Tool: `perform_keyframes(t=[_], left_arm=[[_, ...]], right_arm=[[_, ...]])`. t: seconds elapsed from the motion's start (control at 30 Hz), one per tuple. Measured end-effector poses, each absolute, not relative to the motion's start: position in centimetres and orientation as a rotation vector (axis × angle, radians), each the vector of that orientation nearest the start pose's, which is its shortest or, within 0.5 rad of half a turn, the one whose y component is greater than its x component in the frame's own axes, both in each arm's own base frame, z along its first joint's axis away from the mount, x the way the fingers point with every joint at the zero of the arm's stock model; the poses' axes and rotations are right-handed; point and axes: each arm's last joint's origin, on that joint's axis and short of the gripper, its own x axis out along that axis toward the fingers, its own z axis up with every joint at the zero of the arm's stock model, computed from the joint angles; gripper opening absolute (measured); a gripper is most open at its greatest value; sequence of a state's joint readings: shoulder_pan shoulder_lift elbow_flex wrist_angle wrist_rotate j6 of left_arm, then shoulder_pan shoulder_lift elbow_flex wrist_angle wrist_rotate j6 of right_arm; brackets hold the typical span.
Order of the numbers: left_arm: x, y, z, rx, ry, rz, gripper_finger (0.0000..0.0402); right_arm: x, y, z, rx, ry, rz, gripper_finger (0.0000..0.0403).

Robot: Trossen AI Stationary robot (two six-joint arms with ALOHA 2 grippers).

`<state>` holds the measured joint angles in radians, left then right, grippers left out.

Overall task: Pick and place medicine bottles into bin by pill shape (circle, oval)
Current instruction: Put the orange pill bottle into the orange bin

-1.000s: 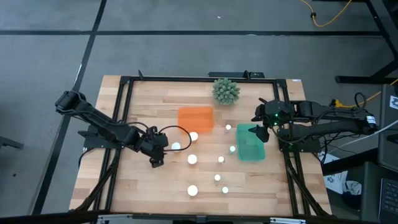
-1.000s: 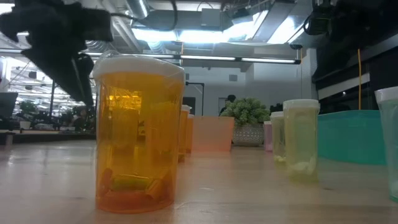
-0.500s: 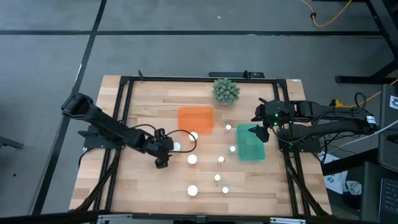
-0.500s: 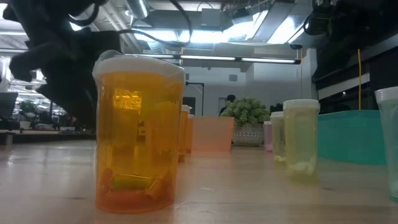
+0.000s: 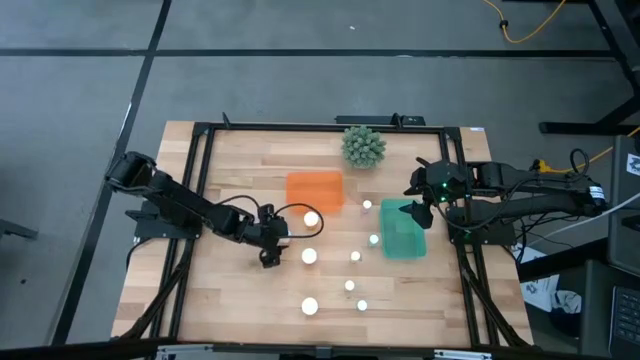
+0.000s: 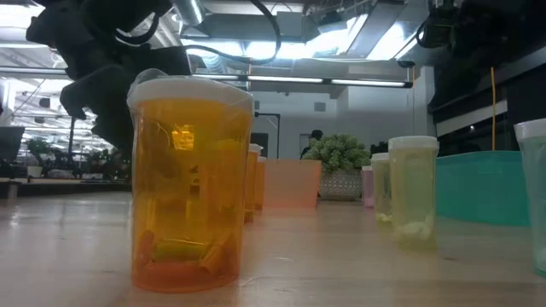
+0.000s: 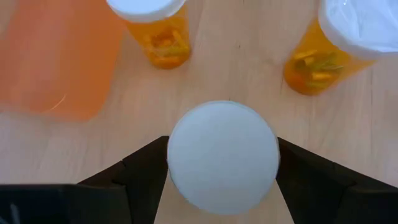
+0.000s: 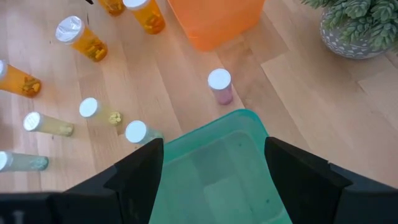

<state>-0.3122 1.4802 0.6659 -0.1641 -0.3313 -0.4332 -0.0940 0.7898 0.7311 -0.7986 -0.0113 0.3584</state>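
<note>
Several white-capped medicine bottles stand upright on the wooden table between the orange tray point(image 5: 315, 190) and the teal tray point(image 5: 403, 230). My left gripper point(image 5: 272, 243) is open over one orange bottle point(image 7: 222, 155), one finger on each side of its white cap. Two more orange bottles point(image 7: 152, 28) point(image 7: 348, 43) stand beyond it, next to the orange tray point(image 7: 50, 56). My right gripper point(image 5: 416, 203) hangs open and empty over the teal tray point(image 8: 217, 180). My left gripper comes at the bottle from above, pointing down. Its two fingers point(image 7: 146, 174) stand close on either side of the white cap point(image 7: 180, 155). I cannot tell whether they touch it. The bottle stands upright on the table.
A spiky green plant ball point(image 5: 363, 146) sits in a pot at the far edge. A pink bottle point(image 8: 219, 84) stands between the two trays. A wide orange bottle point(image 6: 192, 183) stands near the table's near edge. A black frame point(image 5: 200, 180) runs around the tabletop.
My left gripper has gone toward the table's right edge, onto the orange bottle left of the middle, and now stands over it with its fingers around the cap. No bottle has moved.
</note>
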Motion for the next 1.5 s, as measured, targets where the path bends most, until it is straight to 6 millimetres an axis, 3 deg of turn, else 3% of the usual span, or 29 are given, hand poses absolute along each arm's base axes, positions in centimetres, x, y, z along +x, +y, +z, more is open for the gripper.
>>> perform_keyframes(t=[0.57,0.93,1.03,1.23,1.37,1.5], left_arm=[[25.4,-7.2,15.5,-0.112,0.852,0.205,0.0263],[25.4,-7.1,15.7,-0.116,0.846,0.208,0.0180],[25.6,-7.2,17.2,-0.134,0.802,0.196,0.0180],[24.8,-6.7,22.1,-0.139,0.708,0.241,0.0180],[25.0,-5.4,25.2,-0.179,0.588,0.309,0.0180],[25.9,-3.5,26.8,-0.151,0.561,0.323,0.0180]], right_arm=[[14.5,-1.3,26.3,0.381,0.834,-0.231,0.0281],[14.5,-1.3,26.3,0.380,0.834,-0.231,0.0281],[14.5,-1.3,26.3,0.381,0.834,-0.231,0.0281],[14.5,-1.3,26.3,0.380,0.833,-0.231,0.0281],[14.5,-1.3,26.3,0.379,0.833,-0.231,0.0281],[14.5,-1.3,26.3,0.357,0.835,-0.222,0.0281]])
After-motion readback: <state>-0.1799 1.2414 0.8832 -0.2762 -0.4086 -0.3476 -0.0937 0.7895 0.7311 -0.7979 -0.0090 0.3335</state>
